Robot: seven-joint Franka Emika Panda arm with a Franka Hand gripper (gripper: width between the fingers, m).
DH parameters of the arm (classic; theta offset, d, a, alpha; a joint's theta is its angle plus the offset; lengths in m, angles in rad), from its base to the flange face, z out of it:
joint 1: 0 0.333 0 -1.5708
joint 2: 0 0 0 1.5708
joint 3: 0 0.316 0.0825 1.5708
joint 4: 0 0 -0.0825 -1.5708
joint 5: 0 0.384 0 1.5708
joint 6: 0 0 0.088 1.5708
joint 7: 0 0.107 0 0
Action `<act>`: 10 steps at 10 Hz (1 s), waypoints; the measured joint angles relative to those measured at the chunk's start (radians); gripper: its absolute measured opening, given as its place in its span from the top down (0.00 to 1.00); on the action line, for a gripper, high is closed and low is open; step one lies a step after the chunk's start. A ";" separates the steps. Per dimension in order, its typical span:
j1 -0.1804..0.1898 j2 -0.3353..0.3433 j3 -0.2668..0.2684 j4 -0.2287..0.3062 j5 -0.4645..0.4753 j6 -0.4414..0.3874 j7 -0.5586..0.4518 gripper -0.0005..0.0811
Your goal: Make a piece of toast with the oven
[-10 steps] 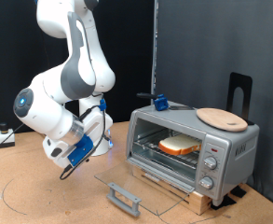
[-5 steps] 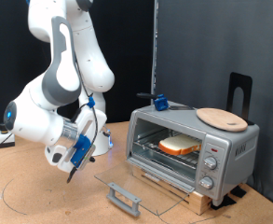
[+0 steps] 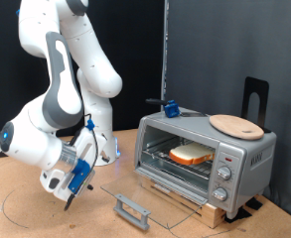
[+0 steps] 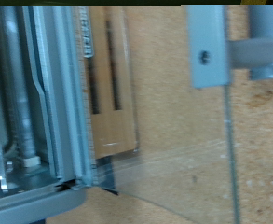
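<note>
The silver-grey oven (image 3: 207, 159) stands on a wooden base at the exterior view's right, its glass door (image 3: 135, 193) folded down flat with the handle (image 3: 132, 210) at the front. The piece of toast (image 3: 192, 154) lies on the wire rack inside. My gripper (image 3: 70, 195) hangs low over the table at the exterior view's left of the open door, apart from it, with nothing seen between its fingers. The wrist view shows the oven's lower front edge (image 4: 43, 112), the glass door (image 4: 183, 159) and its handle (image 4: 220, 47); the fingers do not show there.
A round wooden plate (image 3: 236, 125) lies on top of the oven, with a small blue object (image 3: 170, 107) at its back corner. Two knobs (image 3: 222, 175) sit on the oven's right side. A black stand (image 3: 255, 99) rises behind. Cables lie at the far left.
The arm has moved lower, carrying the gripper down nearer the table. Oven, door and toast have not moved.
</note>
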 joint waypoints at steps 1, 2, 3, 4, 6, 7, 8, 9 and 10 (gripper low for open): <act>0.008 0.019 -0.007 0.000 -0.012 0.032 0.000 0.01; 0.016 0.037 -0.010 0.001 -0.016 0.060 0.000 0.01; 0.028 0.053 -0.018 0.001 -0.026 0.082 0.002 0.01; 0.045 0.069 -0.031 -0.001 -0.045 0.091 0.014 0.01; 0.081 0.093 -0.056 -0.017 -0.085 0.102 0.035 0.01; 0.092 0.101 -0.062 -0.037 -0.094 0.122 0.036 0.01; 0.099 0.109 -0.064 -0.061 -0.097 0.144 0.036 0.01; 0.104 0.112 -0.063 -0.087 -0.098 0.163 0.034 0.01; 0.105 0.112 -0.058 -0.112 -0.092 0.173 0.027 0.01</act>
